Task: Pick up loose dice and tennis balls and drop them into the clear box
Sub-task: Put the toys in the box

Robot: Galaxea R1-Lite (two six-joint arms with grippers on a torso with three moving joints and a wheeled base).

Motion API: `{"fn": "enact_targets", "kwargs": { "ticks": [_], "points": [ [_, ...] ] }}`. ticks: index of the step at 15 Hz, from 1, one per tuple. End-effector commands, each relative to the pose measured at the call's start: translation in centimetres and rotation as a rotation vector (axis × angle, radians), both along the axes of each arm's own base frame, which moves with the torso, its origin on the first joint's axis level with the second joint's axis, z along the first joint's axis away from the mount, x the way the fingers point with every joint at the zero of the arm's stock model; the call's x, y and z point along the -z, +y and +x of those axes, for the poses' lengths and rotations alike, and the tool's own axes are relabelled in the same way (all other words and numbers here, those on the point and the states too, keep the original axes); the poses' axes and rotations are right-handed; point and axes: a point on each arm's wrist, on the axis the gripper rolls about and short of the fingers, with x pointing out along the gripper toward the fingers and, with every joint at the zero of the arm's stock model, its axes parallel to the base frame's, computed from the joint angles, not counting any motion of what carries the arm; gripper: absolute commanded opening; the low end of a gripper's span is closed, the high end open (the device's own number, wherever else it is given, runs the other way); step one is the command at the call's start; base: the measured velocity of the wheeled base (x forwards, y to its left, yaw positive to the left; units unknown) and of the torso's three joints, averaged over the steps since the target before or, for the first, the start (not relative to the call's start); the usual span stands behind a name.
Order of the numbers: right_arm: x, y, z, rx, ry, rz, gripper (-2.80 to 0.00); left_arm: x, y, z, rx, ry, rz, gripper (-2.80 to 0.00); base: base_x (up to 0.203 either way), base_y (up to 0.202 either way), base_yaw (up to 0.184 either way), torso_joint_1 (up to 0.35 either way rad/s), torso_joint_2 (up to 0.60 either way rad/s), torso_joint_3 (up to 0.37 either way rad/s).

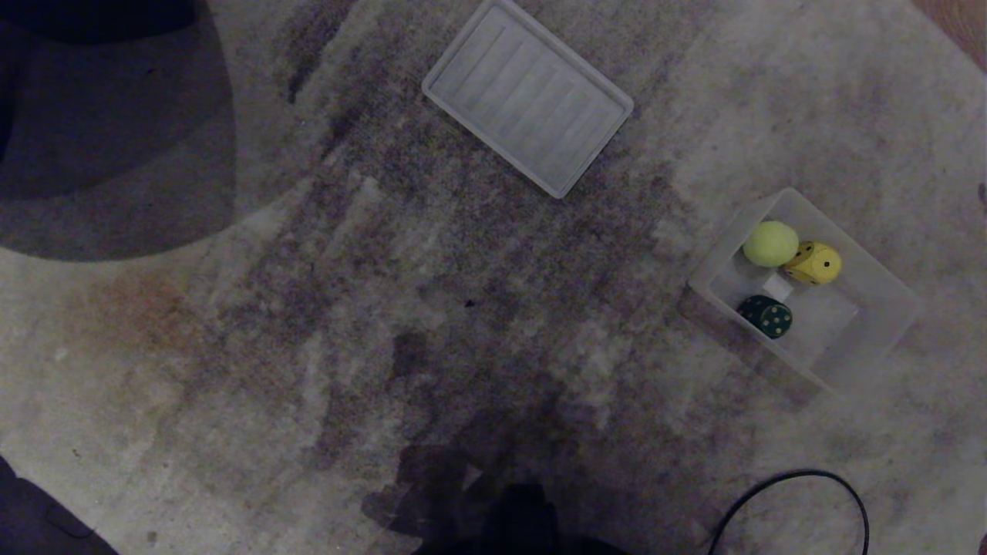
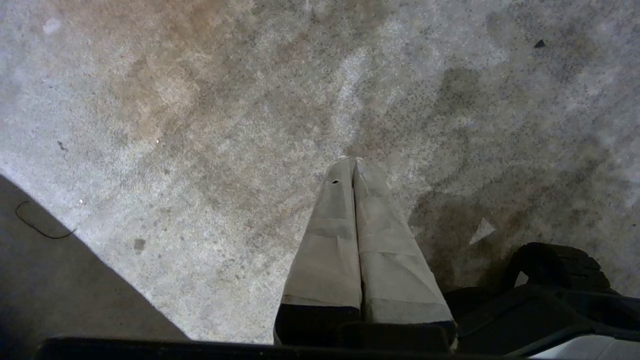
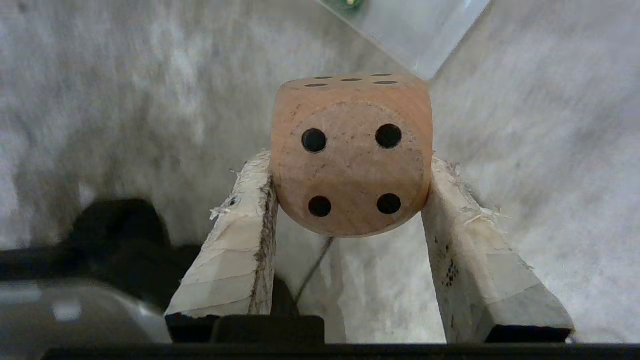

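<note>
In the right wrist view a tan die (image 3: pixel 352 155) with four black dots facing the camera is clamped between the padded fingers of my right gripper (image 3: pixel 351 165), held above the carpet; a corner of the clear box (image 3: pixel 425 30) shows beyond it. The head view shows the clear box (image 1: pixel 887 289) at the right, holding a tennis ball (image 1: pixel 769 243), a yellow die (image 1: pixel 814 263) and a dark green die (image 1: pixel 767 316). Neither arm appears in the head view. My left gripper (image 2: pixel 350 161) hangs shut over bare carpet with nothing in it.
A flat ribbed translucent lid (image 1: pixel 528 96) lies on the carpet at the top centre. A black cable (image 1: pixel 802 489) loops at the lower right. A dark rounded shape (image 1: pixel 116 116) fills the upper left corner. My base's shadow falls at the bottom centre.
</note>
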Motion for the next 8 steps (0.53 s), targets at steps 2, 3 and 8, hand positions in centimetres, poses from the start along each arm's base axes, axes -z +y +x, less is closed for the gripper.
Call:
{"fn": "enact_targets", "kwargs": {
  "ticks": [2, 3, 8],
  "points": [
    [-4.7, -0.1, 2.6, 0.038, 0.137, 0.057, -2.8, 0.0, 0.0, 0.0, -0.001, 0.002, -0.001, -2.8, 0.0, 0.0, 0.0, 0.0, 0.0, 0.0],
    [-6.0, -0.1, 4.0, 0.049, 0.181, 0.081, -2.8, 0.0, 0.0, 0.0, -0.001, 0.002, -0.001, -2.8, 0.0, 0.0, 0.0, 0.0, 0.0, 0.0],
    [-9.6, -0.2, 14.1, 0.1, 0.248, 0.15, -2.8, 0.0, 0.0, 0.0, -0.001, 0.002, -0.001, -2.8, 0.0, 0.0, 0.0, 0.0, 0.0, 0.0]
  ]
}}
